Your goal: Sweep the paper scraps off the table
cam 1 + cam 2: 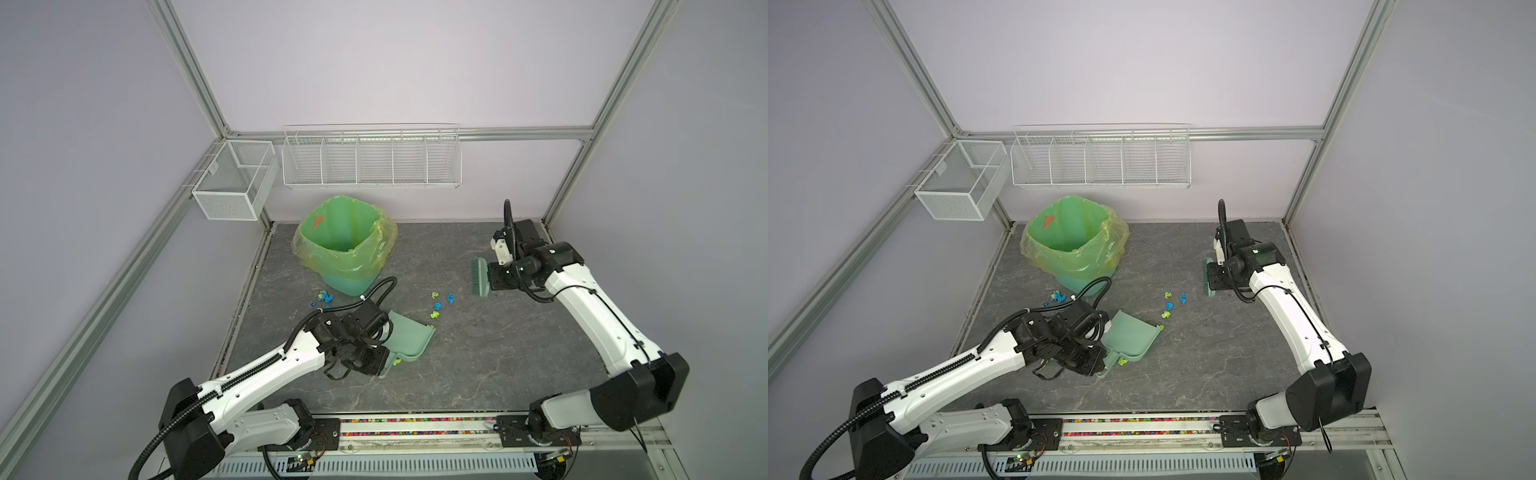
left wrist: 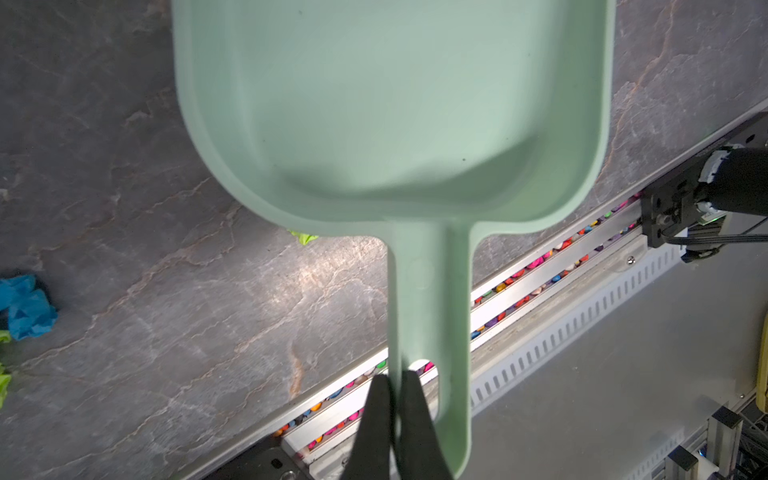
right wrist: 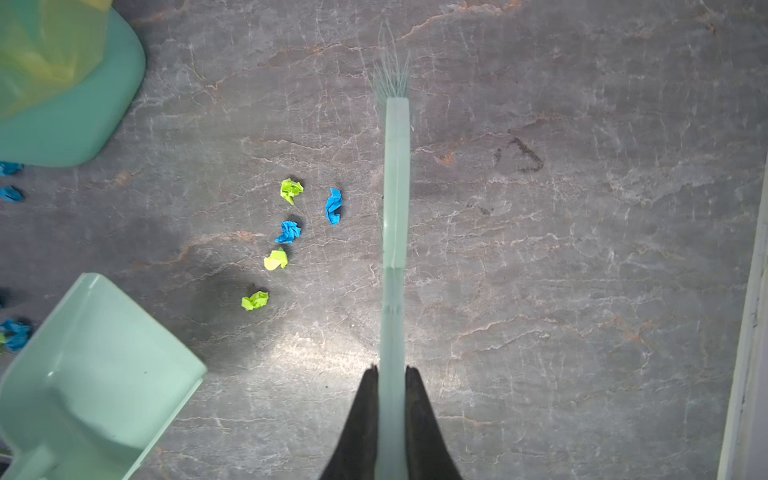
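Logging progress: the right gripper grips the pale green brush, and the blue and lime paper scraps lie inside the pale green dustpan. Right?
No: the paper scraps lie on the grey table beside the dustpan, per the right wrist view. The right gripper grips the brush.

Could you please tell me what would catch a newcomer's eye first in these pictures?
Bright blue and lime-green crumpled paper scraps lie scattered across the middle of the dark grey marbled table. Either side of them, the left claw grips a pale green plastic dustpan by its handle and the right claw a matching brush. A green bin with a yellowish liner stands behind.
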`<control>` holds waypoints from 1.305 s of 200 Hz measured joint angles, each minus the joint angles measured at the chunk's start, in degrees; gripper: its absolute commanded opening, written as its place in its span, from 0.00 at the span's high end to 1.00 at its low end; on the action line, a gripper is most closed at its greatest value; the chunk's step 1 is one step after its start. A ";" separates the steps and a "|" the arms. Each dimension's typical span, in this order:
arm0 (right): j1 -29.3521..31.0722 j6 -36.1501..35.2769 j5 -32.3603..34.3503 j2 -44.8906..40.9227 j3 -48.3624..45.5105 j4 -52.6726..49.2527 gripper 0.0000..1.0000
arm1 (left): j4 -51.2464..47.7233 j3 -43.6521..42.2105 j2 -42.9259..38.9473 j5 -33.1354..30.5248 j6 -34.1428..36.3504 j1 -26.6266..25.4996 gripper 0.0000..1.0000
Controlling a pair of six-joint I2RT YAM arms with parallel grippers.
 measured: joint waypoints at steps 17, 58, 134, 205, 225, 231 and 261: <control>3.26 -2.10 2.82 2.38 0.42 1.25 0.93 | -0.26 0.44 0.55 -0.02 -0.31 -0.68 1.00; 7.41 -5.14 6.49 7.13 1.44 3.54 0.93 | -0.98 2.60 4.79 -0.70 -0.74 -4.04 1.00; 7.78 -7.48 8.26 13.07 3.89 4.96 0.93 | -0.31 3.87 11.30 -0.66 -0.83 -4.74 1.00; 10.62 -7.89 7.69 15.69 4.83 4.50 0.93 | -0.92 9.22 18.49 -1.36 1.42 -4.79 1.00; 10.88 -7.89 6.19 15.69 4.79 4.07 0.93 | -0.98 10.88 19.98 -1.75 2.03 -4.79 1.00; 10.97 -7.89 5.66 15.63 4.61 4.11 0.93 | -1.05 11.21 20.35 -1.81 2.29 -4.79 1.00; 11.69 -7.85 2.62 14.51 2.12 4.26 0.93 | -1.84 11.87 22.84 -1.97 3.30 -4.76 1.00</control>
